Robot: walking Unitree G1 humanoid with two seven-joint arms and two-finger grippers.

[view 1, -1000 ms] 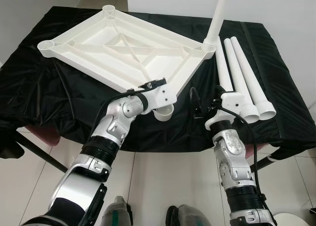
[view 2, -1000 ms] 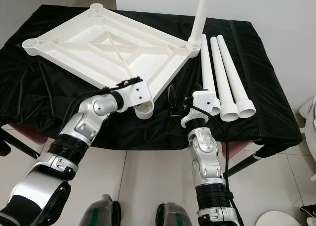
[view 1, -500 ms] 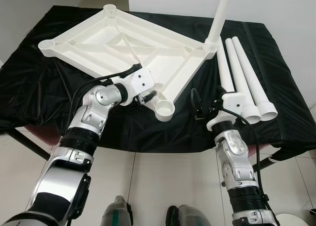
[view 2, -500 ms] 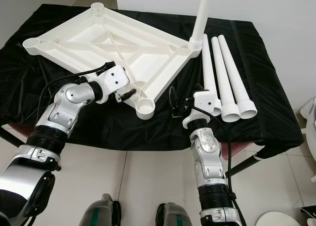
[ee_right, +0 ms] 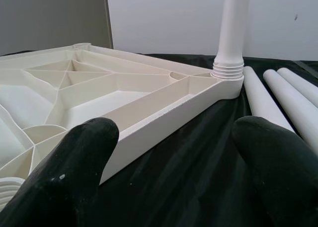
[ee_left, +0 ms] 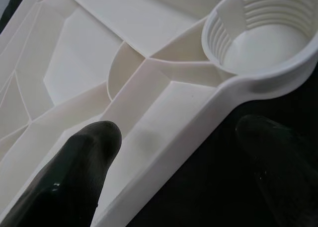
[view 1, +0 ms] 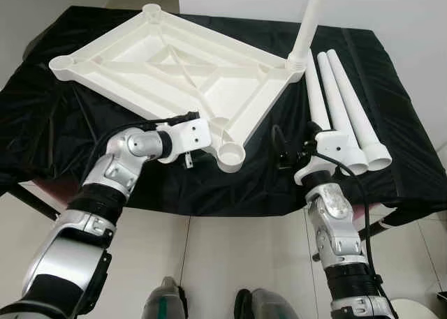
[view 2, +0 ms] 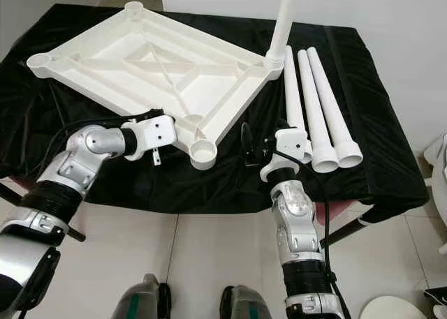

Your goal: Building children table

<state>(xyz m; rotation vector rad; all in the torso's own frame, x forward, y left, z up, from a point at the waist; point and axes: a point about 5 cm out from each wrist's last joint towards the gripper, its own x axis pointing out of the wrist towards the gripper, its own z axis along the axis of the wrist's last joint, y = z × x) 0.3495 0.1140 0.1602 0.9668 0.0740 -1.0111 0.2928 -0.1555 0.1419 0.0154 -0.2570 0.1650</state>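
A white plastic tabletop (view 1: 174, 68) lies upside down on the black-covered table (view 1: 84, 144). One white leg (view 1: 309, 22) stands upright, screwed into its far right corner. Three loose white legs (view 1: 342, 102) lie side by side to the right. My left gripper (view 1: 195, 150) is at the tabletop's near edge, just left of the empty near corner socket (view 1: 232, 153). In the left wrist view it (ee_left: 174, 152) is open, its fingers astride the rim. My right gripper (view 1: 283, 151) hovers open over the cloth between that socket and the loose legs, holding nothing (ee_right: 174, 162).
The black cloth hangs over the table's front edge (view 1: 230, 200). Tiled floor and my own feet (view 1: 209, 305) lie below. A dark table strut (view 1: 42, 211) slants out at the lower left. Two more corner sockets (view 1: 59, 64) stand open on the tabletop's left side.
My left gripper has drawn back from the near corner socket and moved left along the tabletop's near edge. The right arm has stayed put.
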